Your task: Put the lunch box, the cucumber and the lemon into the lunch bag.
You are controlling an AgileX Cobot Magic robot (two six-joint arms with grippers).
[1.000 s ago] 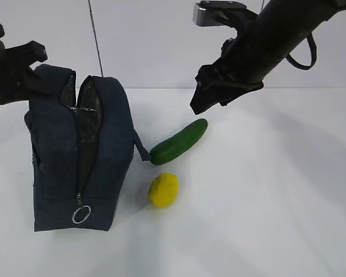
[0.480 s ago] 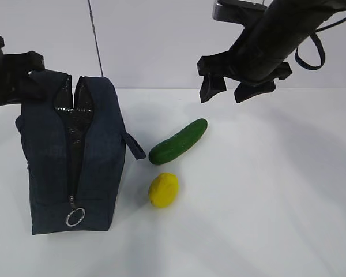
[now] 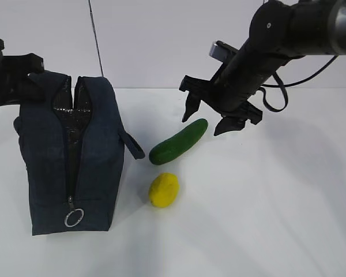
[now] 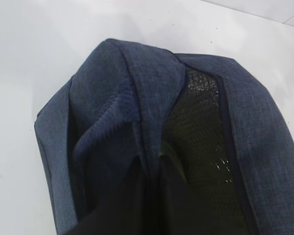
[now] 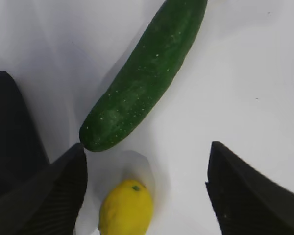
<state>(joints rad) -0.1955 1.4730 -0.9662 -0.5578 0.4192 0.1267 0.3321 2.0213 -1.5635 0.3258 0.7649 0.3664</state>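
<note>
We're lining up on the cucumber (image 3: 178, 141), lying just right of the lunch bag (image 3: 69, 156); right gripper (image 3: 218, 118) spread wide above it, left gripper clenched on the bag's rim. Next: descend, straddle, close.

No legible text, label, brand mark, number or sign appears in any of the three views. The lunch bag (image 3: 69, 156) shows plain navy fabric without a logo or tag, the cucumber (image 3: 178, 141) and the lemon (image 3: 163, 190) carry no stickers, and the visible arm housings bear no readable markings.
</note>
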